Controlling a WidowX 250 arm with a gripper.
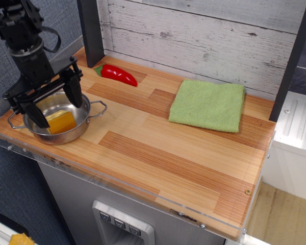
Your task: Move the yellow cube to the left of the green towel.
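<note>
The yellow cube (60, 122) lies inside a steel pot (57, 131) at the table's front left corner. My gripper (57, 107) hangs over the pot with its jaws open wide, one finger on each side of the cube, and the tips dip into the pot. It grips nothing. The green towel (208, 104) lies flat at the back right of the wooden table, far from the pot.
A red pepper (117, 74) lies at the back left near a dark post (90, 30). The wooden wall (204, 35) runs along the back. The table edge (117, 178) carries a clear plastic lip.
</note>
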